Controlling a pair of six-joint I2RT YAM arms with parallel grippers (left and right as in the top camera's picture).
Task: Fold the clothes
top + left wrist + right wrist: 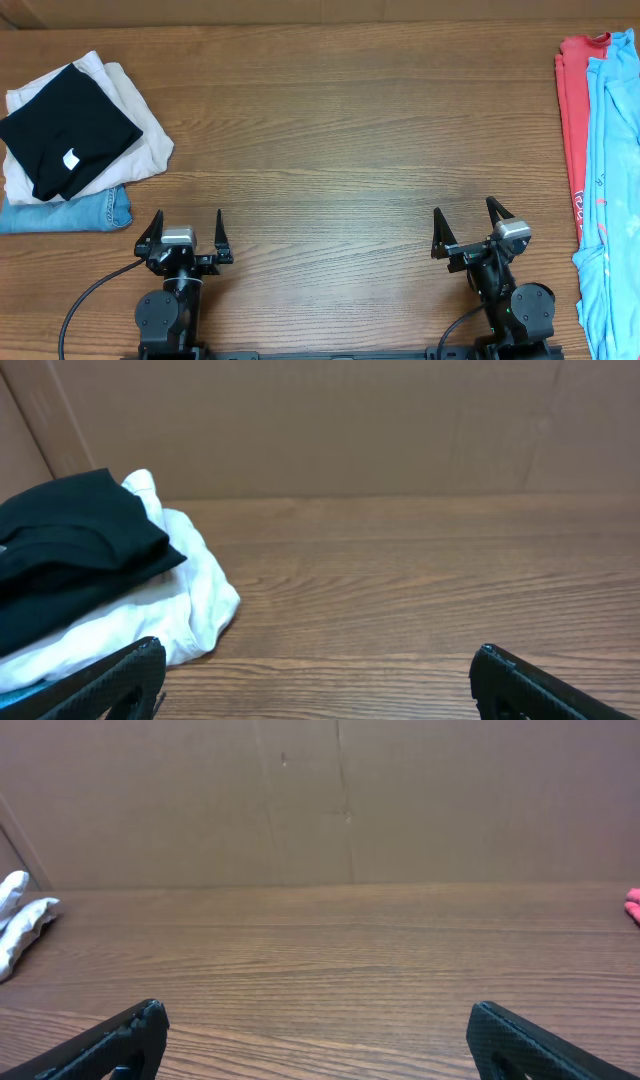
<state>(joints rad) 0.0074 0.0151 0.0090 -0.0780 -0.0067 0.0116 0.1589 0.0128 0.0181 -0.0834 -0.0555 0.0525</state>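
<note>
Black shirt (68, 128) sits folded on top of a small pile at the far-L corner of the table (330, 120), white tag (71, 158) facing up. Under it are cream-white trousers (145, 135), w/ blue jeans (75, 212) at the bottom. L jaws are spread wide w/ nothing btwn them, at the near edge on the L arm (168, 305). The shirt lies ahead of them and off to the L, well apart, not touching. In the L wrist view it shows at the L side, beyond the L finger and outside the gap, trousers bulging out below it. R jaws are spread wide too, gripping nothing, at the near edge on the R arm (520, 300), w/ the shirt far across the table from them. R wrist view gives wood ahead and a bit of white cloth (20, 925) at the L edge. Red garment (573, 120) and light-blue garment (612, 200) lie along the R edge, touching.
</note>
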